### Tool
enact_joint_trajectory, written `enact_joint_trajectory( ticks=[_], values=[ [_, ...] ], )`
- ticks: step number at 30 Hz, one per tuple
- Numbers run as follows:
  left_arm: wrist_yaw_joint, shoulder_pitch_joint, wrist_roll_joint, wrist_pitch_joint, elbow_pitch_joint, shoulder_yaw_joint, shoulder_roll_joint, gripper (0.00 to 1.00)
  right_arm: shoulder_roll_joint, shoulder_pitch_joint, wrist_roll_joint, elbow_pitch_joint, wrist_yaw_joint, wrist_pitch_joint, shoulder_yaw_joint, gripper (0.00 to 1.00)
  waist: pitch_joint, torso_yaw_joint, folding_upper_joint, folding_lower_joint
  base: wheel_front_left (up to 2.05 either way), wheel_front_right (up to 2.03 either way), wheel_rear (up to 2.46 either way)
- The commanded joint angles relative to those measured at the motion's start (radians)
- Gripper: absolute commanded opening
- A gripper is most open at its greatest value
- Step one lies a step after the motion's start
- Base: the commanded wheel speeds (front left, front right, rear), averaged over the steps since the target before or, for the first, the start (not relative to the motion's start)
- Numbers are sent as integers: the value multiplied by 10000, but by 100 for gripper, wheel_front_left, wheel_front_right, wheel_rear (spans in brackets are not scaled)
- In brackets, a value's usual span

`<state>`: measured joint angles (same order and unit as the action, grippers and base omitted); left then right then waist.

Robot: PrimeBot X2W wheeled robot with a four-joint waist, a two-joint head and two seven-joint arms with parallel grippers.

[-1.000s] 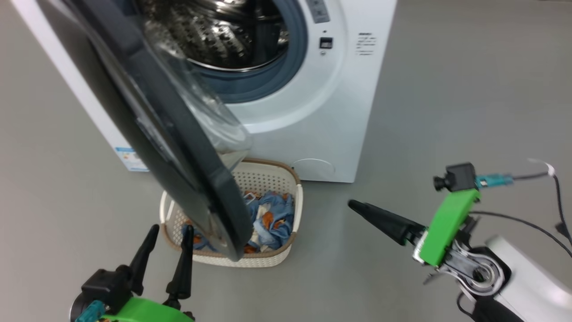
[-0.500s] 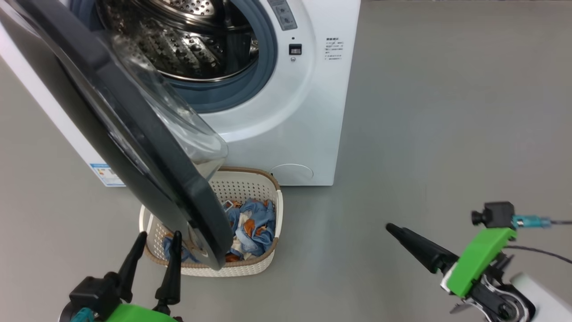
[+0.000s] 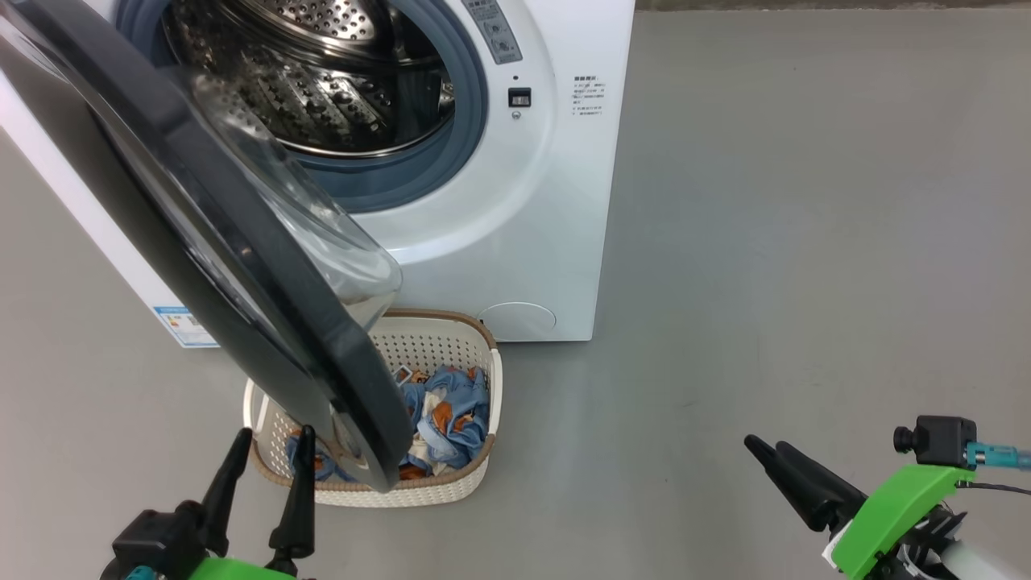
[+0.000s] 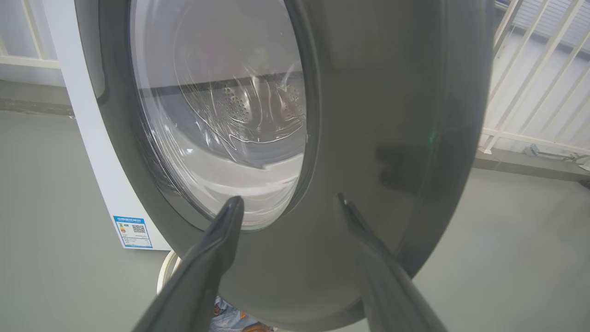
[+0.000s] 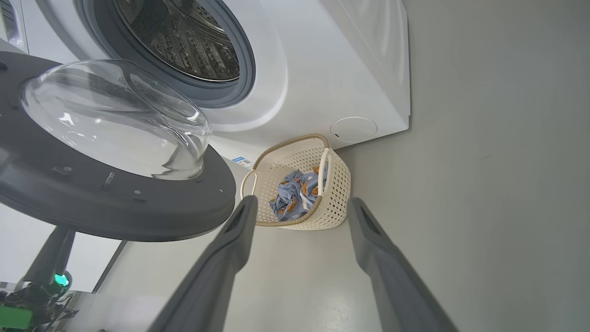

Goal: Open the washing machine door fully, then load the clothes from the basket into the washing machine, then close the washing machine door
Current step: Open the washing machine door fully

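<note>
The washing machine (image 3: pixel 548 201) stands at the top with its steel drum (image 3: pixel 322 72) exposed. The washing machine door (image 3: pixel 242 266) hangs partly swung out, and its black rim reaches over the left half of the basket (image 3: pixel 419 493). The basket sits on the floor in front and holds the blue printed clothes (image 3: pixel 447 415). My left gripper (image 3: pixel 272 435) is open, close to the door's lower edge and the basket's near left corner. Its wrist view has the door's outer face (image 4: pixel 392 115) right past the left gripper (image 4: pixel 288 200). My right gripper (image 3: pixel 765 445) is open and empty, well right of the basket (image 5: pixel 336 193).
Grey floor spreads out to the right of the machine. A blue label sticker (image 3: pixel 185 322) marks the machine's left side, low down. A round cover (image 3: pixel 515 318) sits at its lower front. White railing (image 4: pixel 530 92) stands behind the door in the left wrist view.
The head camera has shifted, so the whole picture moved. Against the basket, my right gripper has drawn back to the right and lower. The left gripper stays by the door's edge.
</note>
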<state>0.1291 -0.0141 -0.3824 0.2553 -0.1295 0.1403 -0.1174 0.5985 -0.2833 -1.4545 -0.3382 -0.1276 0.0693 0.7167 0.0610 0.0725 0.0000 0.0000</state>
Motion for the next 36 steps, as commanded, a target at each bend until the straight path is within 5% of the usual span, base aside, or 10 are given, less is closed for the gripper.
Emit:
enact_joint_trajectory(
  ticks=[1, 17, 36],
  values=[
    [16, -107, 116, 65, 291, -390, -138, 100, 289, 161, 184, 124, -31, 207, 130, 100, 2, -5, 0, 0, 0, 0, 0],
    [16, 37, 159, 65, 288, -508, -100, 100, 443, 237, 1127, -467, -31, 1906, 546, 100, -153, 25, 0, 0, 0, 0, 0],
    [16, 118, 230, 65, 412, -573, -63, 100, -821, 1539, 5675, 182, -31, 1923, -3153, 100, -184, 5, 0, 0, 0, 0, 0]
  ],
)
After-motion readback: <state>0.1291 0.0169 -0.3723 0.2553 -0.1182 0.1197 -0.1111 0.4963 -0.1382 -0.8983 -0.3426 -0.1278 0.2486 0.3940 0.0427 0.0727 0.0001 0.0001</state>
